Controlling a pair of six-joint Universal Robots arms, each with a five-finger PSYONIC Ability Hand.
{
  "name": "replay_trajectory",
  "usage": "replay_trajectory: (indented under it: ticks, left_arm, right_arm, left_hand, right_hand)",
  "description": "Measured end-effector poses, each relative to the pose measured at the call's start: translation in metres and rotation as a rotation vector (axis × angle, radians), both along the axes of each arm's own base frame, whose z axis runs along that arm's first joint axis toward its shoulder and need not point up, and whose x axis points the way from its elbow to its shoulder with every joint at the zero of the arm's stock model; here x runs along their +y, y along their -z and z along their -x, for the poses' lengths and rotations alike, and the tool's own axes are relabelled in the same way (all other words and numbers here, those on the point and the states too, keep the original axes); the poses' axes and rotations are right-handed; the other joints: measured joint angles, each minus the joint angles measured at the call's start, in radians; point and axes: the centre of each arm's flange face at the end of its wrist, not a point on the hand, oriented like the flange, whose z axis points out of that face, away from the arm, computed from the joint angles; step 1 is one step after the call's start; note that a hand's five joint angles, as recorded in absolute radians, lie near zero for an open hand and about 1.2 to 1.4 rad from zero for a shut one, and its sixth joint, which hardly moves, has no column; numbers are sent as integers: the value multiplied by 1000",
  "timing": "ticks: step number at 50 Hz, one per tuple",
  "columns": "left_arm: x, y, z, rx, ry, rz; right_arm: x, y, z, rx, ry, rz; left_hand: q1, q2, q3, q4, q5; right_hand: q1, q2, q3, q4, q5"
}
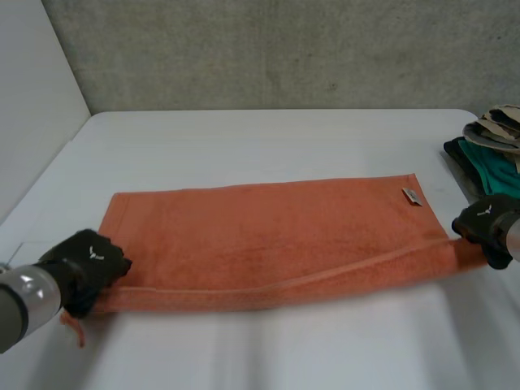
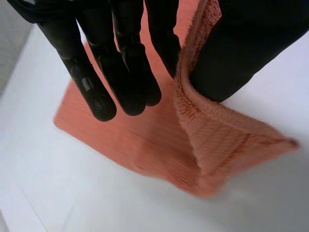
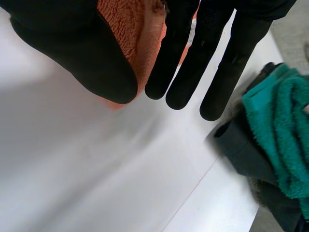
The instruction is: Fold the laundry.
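An orange towel (image 1: 268, 236) lies lengthwise across the white table (image 1: 244, 138), spread open, with a small tag near its far right corner. My left hand (image 1: 85, 264) is at the towel's near left corner. In the left wrist view the towel's (image 2: 159, 145) edge is pinched between the straight fingers (image 2: 125, 72) and the thumb (image 2: 241, 48). My right hand (image 1: 487, 223) is at the near right corner. There the towel (image 3: 130, 34) sits pinched between thumb (image 3: 77, 53) and straight fingers (image 3: 207, 63), just above the table.
A pile of other laundry (image 1: 491, 150) lies at the table's right edge, close behind my right hand: a teal cloth (image 3: 280, 125) on a dark one (image 3: 241, 150). A grey wall rises behind the table.
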Motion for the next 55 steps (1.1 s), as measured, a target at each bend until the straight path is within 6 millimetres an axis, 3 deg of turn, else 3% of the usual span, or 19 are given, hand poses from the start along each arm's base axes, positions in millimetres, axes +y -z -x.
replay_trajectory:
  ticks: [5,7,15,20,25,30,31,33,34,35,36,40,49,55]
  left_arm:
    - [-28,3,20,29,48,106]
    - [-59,6,35,55,61,188]
    - [-140,27,62,67,-6,333]
    - [-169,35,67,60,-52,394]
    - [-185,40,73,74,-61,460]
    - [-195,43,80,98,-57,535]
    - [-196,43,81,101,-55,546]
    - [-197,45,84,112,-49,571]
    - [-197,45,85,114,-47,576]
    - [-196,46,88,119,-42,583]
    - [-195,46,89,122,-39,587]
    - [-189,49,98,137,-18,596]
    - [-161,28,105,173,5,594]
    - [-135,10,90,203,-16,562]
  right_arm:
    - [-22,8,-8,-92,38,54]
    - [-40,15,-18,-149,49,90]
    - [-93,31,-38,-235,83,220]
    - [-117,37,-45,-245,96,293]
    - [-138,45,-54,-240,104,345]
    - [-153,53,-60,-236,113,380]
    - [-155,54,-61,-234,117,386]
    - [-158,57,-63,-229,127,397]
    - [-158,58,-64,-226,132,400]
    - [-158,58,-66,-223,139,404]
    - [-158,58,-67,-221,144,406]
    - [-152,50,-70,-218,158,415]
    - [-112,-7,-68,-297,126,425]
    - [-79,-11,-58,-359,51,331]
  left_hand:
    - [0,0,0,0,0]
    - [0,0,0,1,0]
    - [0,0,0,1,0]
    - [0,0,0,1,0]
    - [0,0,0,1,0]
    - [0,0,0,1,0]
    - [-143,-145,-145,-125,-123]
    - [-634,-549,-541,-552,-543]
    - [-634,-549,-541,-552,-543]
    - [-914,-860,-834,-853,-823]
    - [-957,-917,-906,-925,-883]
    - [-971,-995,-984,-1001,-938]
    - [-971,-995,-984,-1001,-938]
    - [-971,-995,-984,-1001,-938]
  right_hand:
    - [0,0,0,0,0]
    - [0,0,0,0,0]
    - [0,0,0,0,0]
    - [0,0,0,0,1]
    - [0,0,0,0,1]
    - [-78,-83,-84,-84,-84]
    - [-232,-223,-220,-220,-221]
    - [-622,-637,-616,-617,-637]
    - [-697,-717,-693,-694,-719]
    - [-824,-857,-841,-846,-863]
    - [-858,-897,-876,-882,-895]
    - [-897,-965,-981,-988,-978]
    - [-897,-965,-981,-989,-978]
    - [-896,-962,-978,-986,-976]
